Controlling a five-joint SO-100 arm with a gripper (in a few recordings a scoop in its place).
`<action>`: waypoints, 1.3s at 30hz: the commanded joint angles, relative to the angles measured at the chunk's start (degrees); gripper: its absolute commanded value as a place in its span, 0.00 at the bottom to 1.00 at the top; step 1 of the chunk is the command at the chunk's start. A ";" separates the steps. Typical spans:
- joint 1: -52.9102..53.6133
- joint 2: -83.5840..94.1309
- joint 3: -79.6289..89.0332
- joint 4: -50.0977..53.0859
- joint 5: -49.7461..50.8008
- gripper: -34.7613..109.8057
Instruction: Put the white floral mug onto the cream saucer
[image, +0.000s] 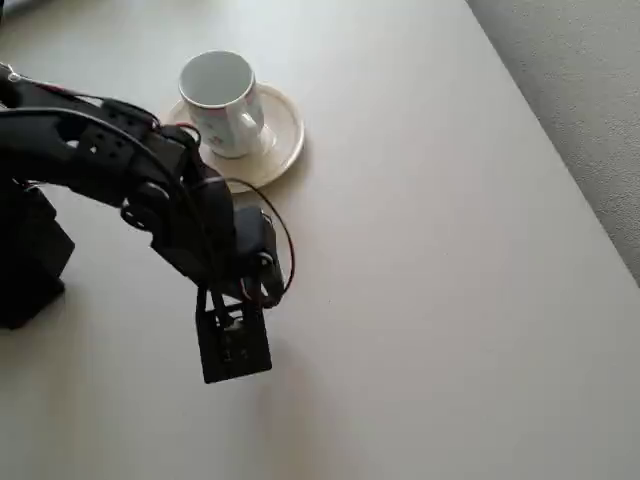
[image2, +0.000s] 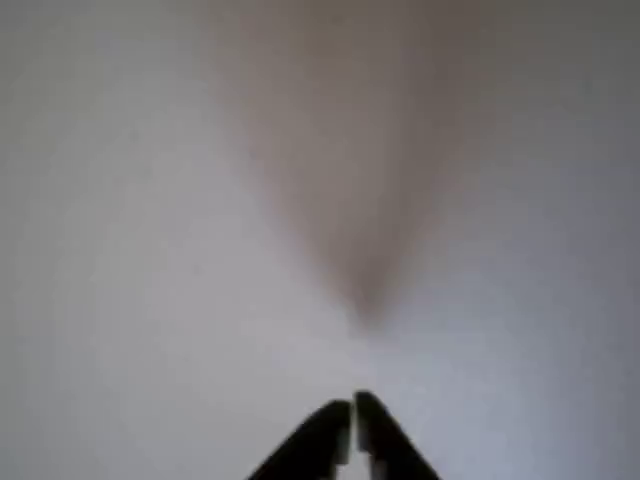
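Mug (image: 222, 100) upright on the saucer (image: 282, 140), near the table's (image: 430, 250) far edge in the overhead view, its handle turned toward the right. You see the gripper (image2: 352, 435) well apart from both, lower in the picture, over bare tabletop. In the wrist view its two fingertips meet, holding nothing. Open table lies to the right up to the edge, where grey floor (image: 580, 90) begins.

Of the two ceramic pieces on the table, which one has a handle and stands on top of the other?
The white floral mug. It has a handle and stands upright on the cream saucer, which lies flat beneath it.
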 joint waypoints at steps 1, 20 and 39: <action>-1.23 6.06 7.21 -5.62 0.97 0.23; -15.12 88.95 50.36 14.94 6.42 0.23; -13.01 101.25 61.44 19.34 10.11 0.23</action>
